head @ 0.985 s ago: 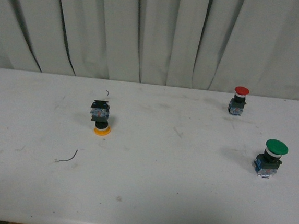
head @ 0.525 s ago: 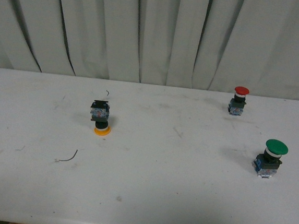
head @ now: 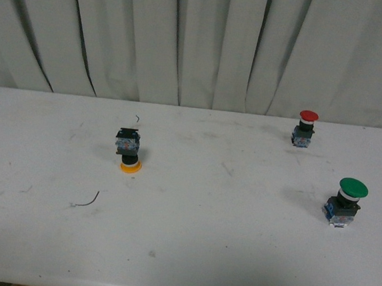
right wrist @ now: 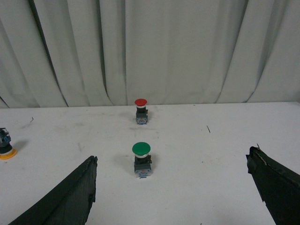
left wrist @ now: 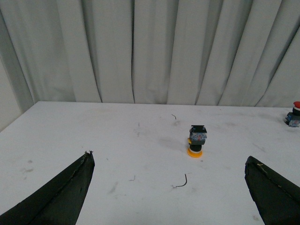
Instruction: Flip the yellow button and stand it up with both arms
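Left claw (left wrist: 168,157) and right claw (right wrist: 172,154) both spread wide and empty, nothing's moved over the last second: yellow button (head: 129,152) sits cap-down on the worktop (head: 201,251), well ahead of my left claw, untouched, so I judge the flip not started.

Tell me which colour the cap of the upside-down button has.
Yellow-orange; the yellow button shows best in the front view.

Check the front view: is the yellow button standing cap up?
No, the yellow button rests cap down on the table, with its base on top.
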{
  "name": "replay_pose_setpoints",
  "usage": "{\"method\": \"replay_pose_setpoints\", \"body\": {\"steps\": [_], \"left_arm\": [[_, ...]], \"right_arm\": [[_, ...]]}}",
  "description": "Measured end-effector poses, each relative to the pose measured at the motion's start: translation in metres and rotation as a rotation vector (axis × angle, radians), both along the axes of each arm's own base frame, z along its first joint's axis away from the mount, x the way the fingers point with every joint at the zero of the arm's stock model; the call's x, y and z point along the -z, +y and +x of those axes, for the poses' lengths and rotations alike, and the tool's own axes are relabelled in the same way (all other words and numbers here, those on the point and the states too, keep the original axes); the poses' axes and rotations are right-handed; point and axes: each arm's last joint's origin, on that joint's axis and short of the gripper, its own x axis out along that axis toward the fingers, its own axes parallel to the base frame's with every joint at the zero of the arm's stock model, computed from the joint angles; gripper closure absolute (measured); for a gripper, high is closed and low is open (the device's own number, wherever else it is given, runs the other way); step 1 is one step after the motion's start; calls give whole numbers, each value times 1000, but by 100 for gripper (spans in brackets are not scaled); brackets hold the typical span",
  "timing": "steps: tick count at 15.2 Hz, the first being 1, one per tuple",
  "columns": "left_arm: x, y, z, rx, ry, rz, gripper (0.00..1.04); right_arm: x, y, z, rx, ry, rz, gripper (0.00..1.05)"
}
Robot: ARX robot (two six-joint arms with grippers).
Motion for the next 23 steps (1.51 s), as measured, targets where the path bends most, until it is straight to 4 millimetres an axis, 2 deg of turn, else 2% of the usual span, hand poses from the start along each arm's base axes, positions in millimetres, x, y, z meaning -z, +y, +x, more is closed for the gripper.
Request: {"method": "replay_pose_setpoints", "body": {"steps": [9, 10, 13, 15, 16, 18, 19, 20, 21, 23], "left_arm": [[0, 0, 0, 0, 0, 0, 7], [2, -3, 1, -64, 170, -107, 7], [-16, -5, 2, -65, 107, -234, 7], [-25, -4, 14, -47, 71, -249, 7], [-26, -3, 24, -22, 74, -250, 7], [-45, -4, 69, 50, 54, -242, 7], [-60, -10, 102, 106, 37, -214, 7], [-65, -15, 134, 113, 81, -195, 7], [-59, -20, 160, 124, 151, -181, 7], [-30, -44, 225, 155, 386, -137, 7]], "right_arm": [[0, 0, 0, 0, 0, 0, 6], [0, 0, 0, 0, 0, 0, 6], [0, 0, 0, 0, 0, 0, 6], [0, 0, 0, 0, 0, 0, 6], [0, 0, 0, 0, 0, 0, 6], [0, 0, 0, 0, 0, 0, 6], [0, 0, 0, 0, 0, 0, 6], [0, 0, 0, 0, 0, 0, 6], [0, 0, 0, 0, 0, 0, 6], [0, 0, 0, 0, 0, 0, 6]]}}
